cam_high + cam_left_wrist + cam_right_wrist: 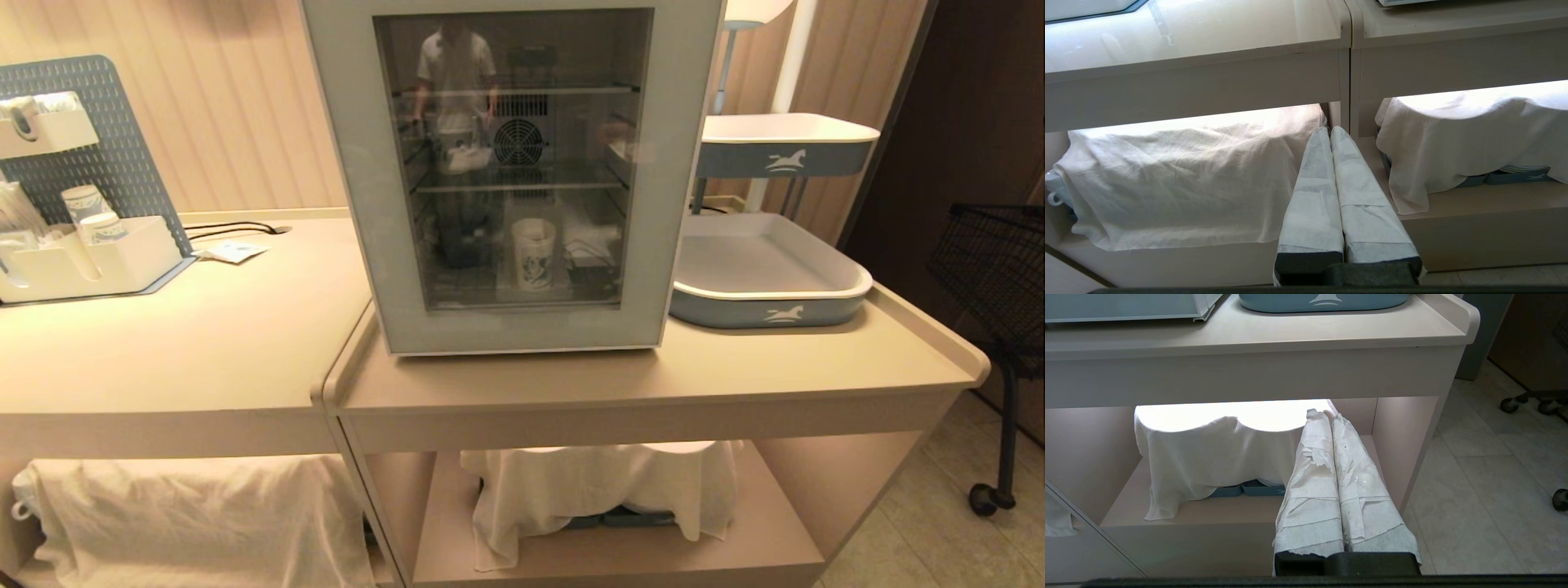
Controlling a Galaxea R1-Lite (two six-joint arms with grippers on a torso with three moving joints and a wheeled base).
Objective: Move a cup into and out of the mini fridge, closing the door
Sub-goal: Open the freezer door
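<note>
The white mini fridge (351,122) stands on the right-hand counter, facing me, and its door (649,269) of dark glass in a pale frame is shut. Through the glass the cup (533,253), white with a blue print, stands upright on the fridge floor below two wire shelves. Neither arm shows in the head view. My left gripper (1329,130) hangs low before the counter's lower shelf, its white-wrapped fingers pressed together with nothing between them. My right gripper (1328,414) hangs likewise before the right-hand lower shelf, shut and empty.
A blue-and-white tray (767,306) lies right of the fridge, with a second tray (788,151) raised behind it. A pegboard organiser (90,265) with stacked cups sits far left. White cloths (604,486) cover the lower shelves. A black wire cart (992,261) stands at the right.
</note>
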